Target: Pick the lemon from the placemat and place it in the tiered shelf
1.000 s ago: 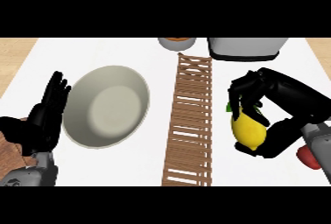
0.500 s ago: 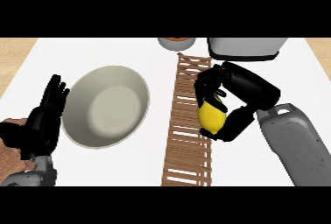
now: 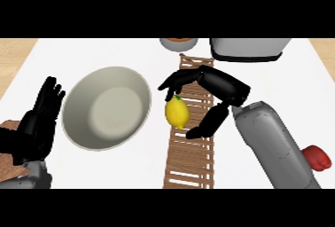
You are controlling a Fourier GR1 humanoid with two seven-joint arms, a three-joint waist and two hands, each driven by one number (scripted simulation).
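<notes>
Hanging over the wooden slatted shelf (image 3: 189, 155), the right hand (image 3: 212, 91) has its fingers and thumb spread open around the yellow lemon (image 3: 177, 113), which sits between them above the shelf's left rail, just beside the pale bowl (image 3: 104, 108). Whether the lemon touches the slats is hard to say from up here. Over at the left edge the left hand (image 3: 40, 122) rests with straight fingers up. A red pepper-like thing (image 3: 317, 157) peeks out beside the right forearm.
</notes>
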